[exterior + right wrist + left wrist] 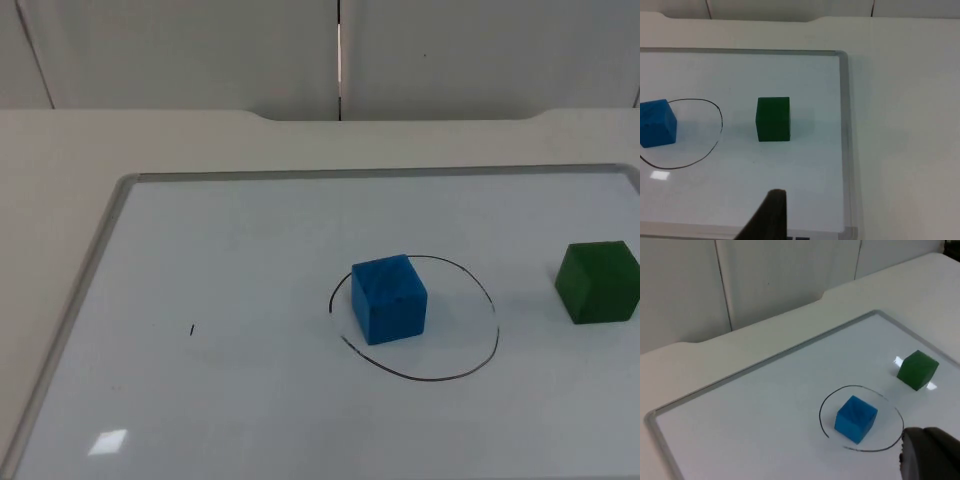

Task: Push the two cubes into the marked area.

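Observation:
A blue cube [390,298] stands inside a hand-drawn black circle [496,322], close to the circle's left side. A green cube [598,282] sits outside the circle, a short gap to its right, near the board's right edge. In the left wrist view my left gripper [929,454] hangs high above the board, well away from the circle [821,413] and the blue cube [856,419], touching neither; the green cube [917,370] lies beyond. In the right wrist view my right gripper [771,214] hovers over the board, apart from the green cube [773,119], with the blue cube [657,123] off to one side.
Both cubes rest on a whiteboard with a raised grey frame [108,218] lying on the white table. The frame's right rail [844,125] runs close to the green cube. A small black mark [192,329] is on the board's left half. The grey partition wall [200,50] stands behind.

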You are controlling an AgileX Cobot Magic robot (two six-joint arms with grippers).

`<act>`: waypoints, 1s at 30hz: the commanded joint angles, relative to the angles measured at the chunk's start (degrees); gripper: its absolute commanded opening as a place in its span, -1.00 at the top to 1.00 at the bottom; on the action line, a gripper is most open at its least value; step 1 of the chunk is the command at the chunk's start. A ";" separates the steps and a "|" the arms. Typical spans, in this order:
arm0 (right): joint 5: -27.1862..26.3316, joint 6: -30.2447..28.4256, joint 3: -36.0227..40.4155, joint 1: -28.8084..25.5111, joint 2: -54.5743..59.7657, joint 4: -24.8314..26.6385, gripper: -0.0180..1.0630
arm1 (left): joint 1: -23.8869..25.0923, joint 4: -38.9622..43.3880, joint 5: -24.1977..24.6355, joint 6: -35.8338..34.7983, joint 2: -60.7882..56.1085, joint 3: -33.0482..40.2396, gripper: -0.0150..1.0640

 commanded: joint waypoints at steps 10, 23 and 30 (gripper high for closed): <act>-0.14 0.25 0.43 0.19 -0.19 -0.29 -0.98 | 0.04 13.76 9.47 -10.62 -11.55 0.23 0.98; -0.14 0.25 0.43 0.19 -0.19 -0.29 -0.98 | 0.04 20.08 20.72 -15.14 -21.05 0.23 0.98; -0.14 0.25 0.43 0.19 -0.19 -0.29 -0.98 | 0.04 20.09 20.58 -17.66 -27.44 6.25 0.98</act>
